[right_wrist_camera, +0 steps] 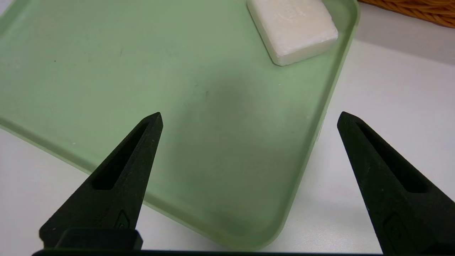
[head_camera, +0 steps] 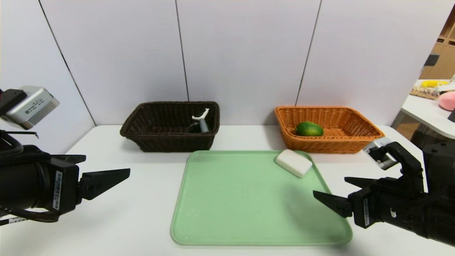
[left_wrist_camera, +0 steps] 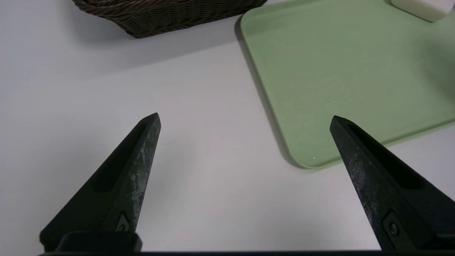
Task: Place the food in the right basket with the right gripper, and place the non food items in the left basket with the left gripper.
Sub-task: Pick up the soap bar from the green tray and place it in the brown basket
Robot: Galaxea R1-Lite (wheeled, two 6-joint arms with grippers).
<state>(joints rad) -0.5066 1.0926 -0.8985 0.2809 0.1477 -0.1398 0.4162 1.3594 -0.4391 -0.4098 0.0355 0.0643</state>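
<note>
The right gripper (head_camera: 330, 192) hovers low over the tray's near right corner, at 4 o'clock in the head view, jaws spread wide with nothing between them. The left gripper (head_camera: 121, 174) hangs at 8 o'clock over the white table (head_camera: 142, 213), clear of the tray, jaws likewise spread wide and empty.

Between the two grippers lies the green tray (head_camera: 249, 199). The white block (head_camera: 293, 162) rests flat in the tray's far right corner, at 1 o'clock from tray centre, just beside the rim.

Beyond the tray, at 11 o'clock, stands the dark brown basket (head_camera: 142, 121), containing the white peeler (head_camera: 201, 119) propped upright against a dark item that cannot be made out. At 1 o'clock stands the orange basket (head_camera: 355, 121), with the green fruit (head_camera: 309, 129) lying inside near its left end.
</note>
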